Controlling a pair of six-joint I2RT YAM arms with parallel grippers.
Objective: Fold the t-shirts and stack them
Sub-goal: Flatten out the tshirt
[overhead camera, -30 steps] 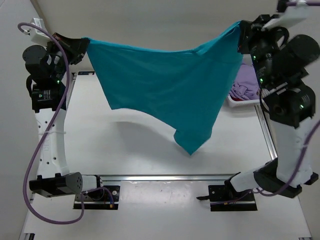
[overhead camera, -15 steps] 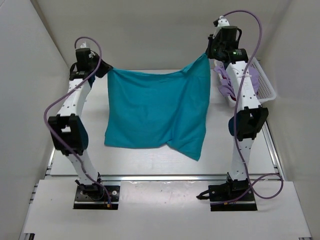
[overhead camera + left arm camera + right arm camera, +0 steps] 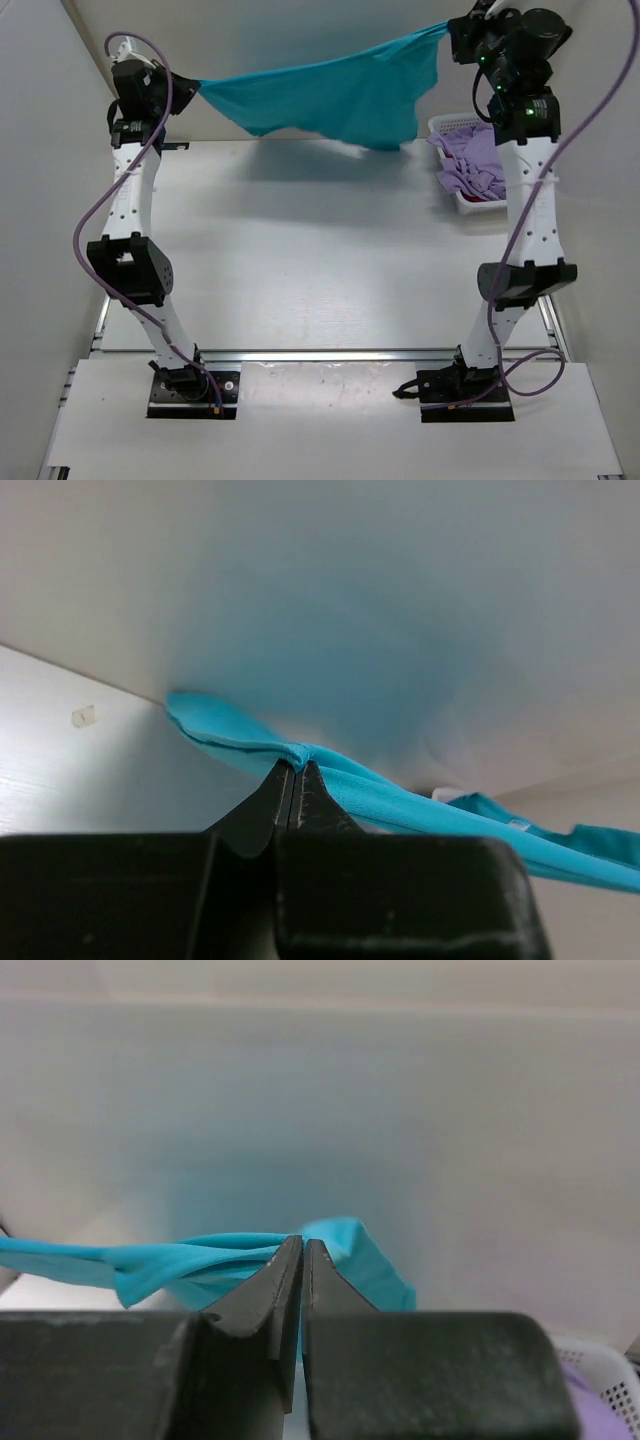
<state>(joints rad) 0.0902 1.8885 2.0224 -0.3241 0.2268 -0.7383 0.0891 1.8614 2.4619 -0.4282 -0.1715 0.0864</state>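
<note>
A teal t-shirt (image 3: 330, 95) hangs stretched in the air over the far edge of the table, held at both ends. My left gripper (image 3: 190, 88) is shut on its left corner, and the left wrist view shows the cloth (image 3: 400, 800) pinched at my gripper (image 3: 296, 765). My right gripper (image 3: 452, 32) is shut on the right corner; the right wrist view shows the teal fabric (image 3: 200, 1260) bunched at my gripper (image 3: 303, 1242). A light purple t-shirt (image 3: 478, 160) lies crumpled in the basket. A bit of the dark red one shows under it.
A white mesh basket (image 3: 455, 196) stands at the far right of the white table (image 3: 320, 260). Both arms reach up high toward the back wall. The basket's rim (image 3: 610, 1380) shows at the lower right of the right wrist view.
Both arms keep swinging the teal shirt: it went from close to the camera down over the table, then up and back to the far wall, now nearly horizontal. Both grips held.
</note>
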